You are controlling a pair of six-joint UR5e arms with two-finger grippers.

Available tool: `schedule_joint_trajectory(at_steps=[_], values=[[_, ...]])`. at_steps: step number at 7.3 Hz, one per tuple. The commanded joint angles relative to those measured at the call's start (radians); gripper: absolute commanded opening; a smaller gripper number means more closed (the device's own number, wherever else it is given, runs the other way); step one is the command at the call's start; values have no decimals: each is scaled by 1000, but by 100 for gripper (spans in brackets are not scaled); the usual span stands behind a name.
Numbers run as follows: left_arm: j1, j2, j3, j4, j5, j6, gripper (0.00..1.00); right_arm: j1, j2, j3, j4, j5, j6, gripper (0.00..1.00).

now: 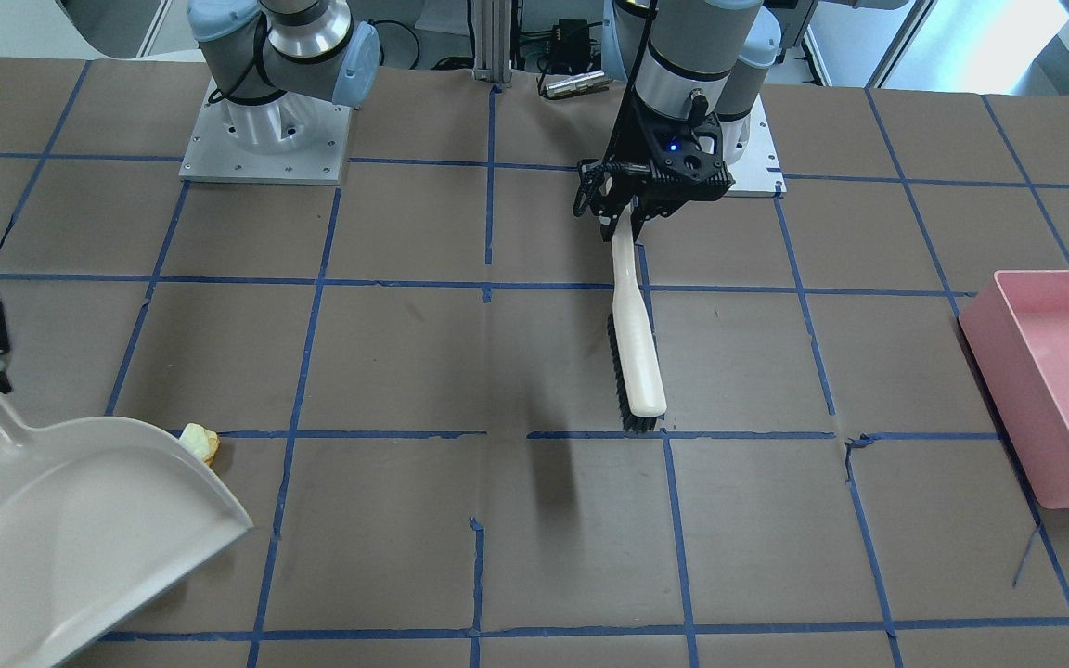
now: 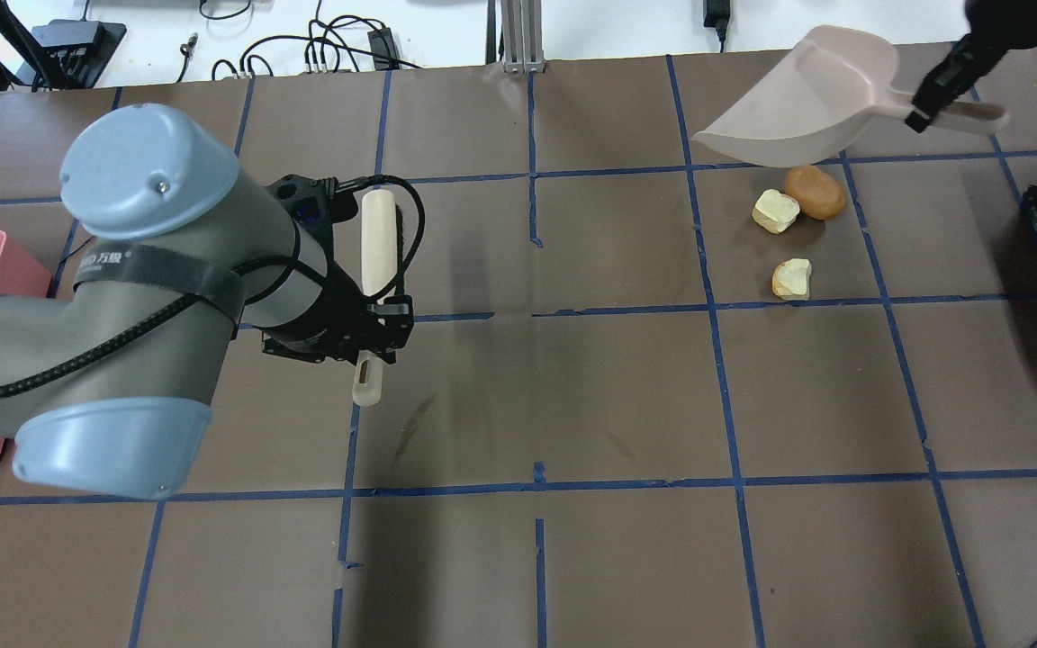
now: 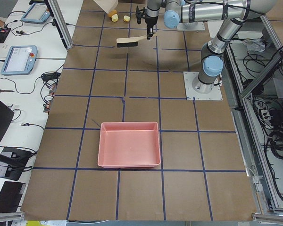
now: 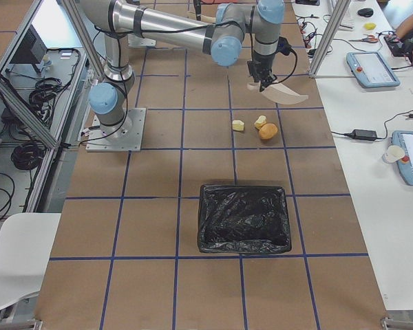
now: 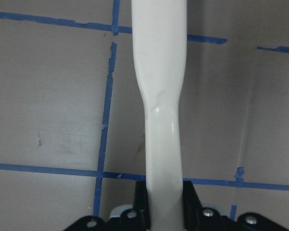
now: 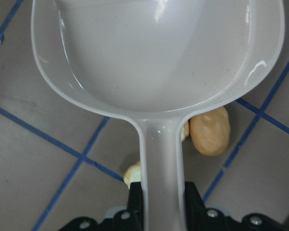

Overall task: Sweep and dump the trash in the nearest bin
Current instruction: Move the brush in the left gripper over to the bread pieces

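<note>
My left gripper (image 2: pixel 373 328) is shut on the white handle of a brush (image 2: pixel 377 243) with dark bristles and holds it above the table, far from the trash. My right gripper (image 2: pixel 922 110) is shut on the handle of a pale dustpan (image 2: pixel 807 94), which is raised and tilted just beyond the scraps. The golden-brown bun (image 2: pixel 814 192) and two pale chunks (image 2: pixel 775 211) (image 2: pixel 792 278) lie on the table below the pan's lip. The bin (image 4: pixel 244 218), lined with a black bag, stands on the robot's right.
A large light-pink tub (image 1: pixel 1054 390) stands on the robot's left side. The brown table (image 2: pixel 626 405) carries a grid of blue tape. Cables and equipment lie past the far edge.
</note>
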Motion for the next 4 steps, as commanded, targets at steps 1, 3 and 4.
schedule_joint_trajectory(at_steps=[1, 3, 4], values=[[-96, -123, 117, 7, -10, -18, 9, -192, 18, -16, 35, -8, -341, 0], [-212, -244, 244, 24, -12, -157, 9, -314, 116, -39, -28, -26, -769, 0], [-254, -309, 299, 72, -10, -239, 9, -335, 203, -75, -72, -38, -894, 0]])
